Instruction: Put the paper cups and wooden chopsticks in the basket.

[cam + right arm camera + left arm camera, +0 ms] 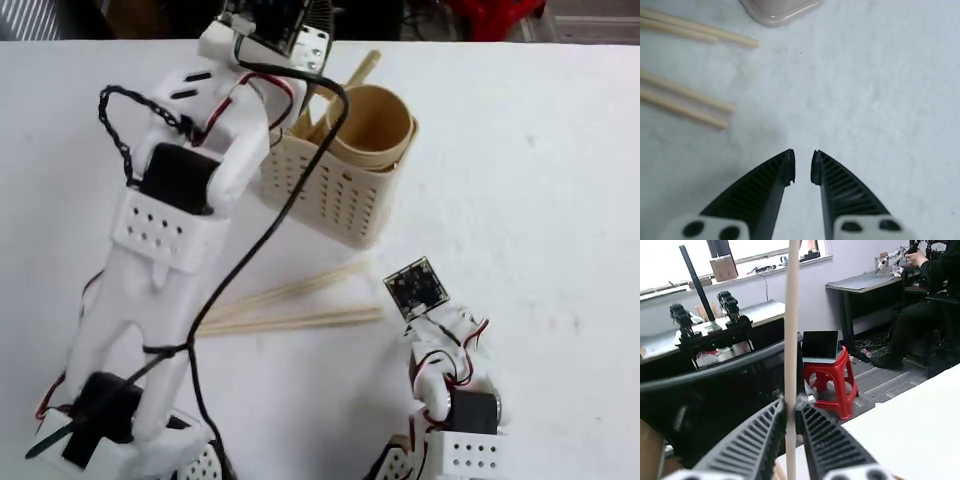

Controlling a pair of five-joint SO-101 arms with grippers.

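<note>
The left gripper (791, 410) is raised above the worktop (540, 200), and its fingers (827, 440) pinch one wooden chopstick (791, 315) between them. The stick stands upright through the fingers and passes beyond them at both ends. In the high view the left arm (180, 220) stretches across the worktop to the basket (340, 200), and its wrist is over the far edge of the basket.

The basket is pale, with rows of small holes in its wall. A paper cup (378, 125) stands inside it with the opening up, and a stick (362, 68) leans out of the basket just beside the cup. I cannot tell if it is the same one that the fingers hold.

Loose chopsticks (290, 305) lie flat on the worktop between the basket and the right arm (450, 380). The right gripper (802, 167) is low over the bare worktop near their ends. Its fingers (760, 195) are a little apart, with a narrow gap at the tips and nothing between them.
</note>
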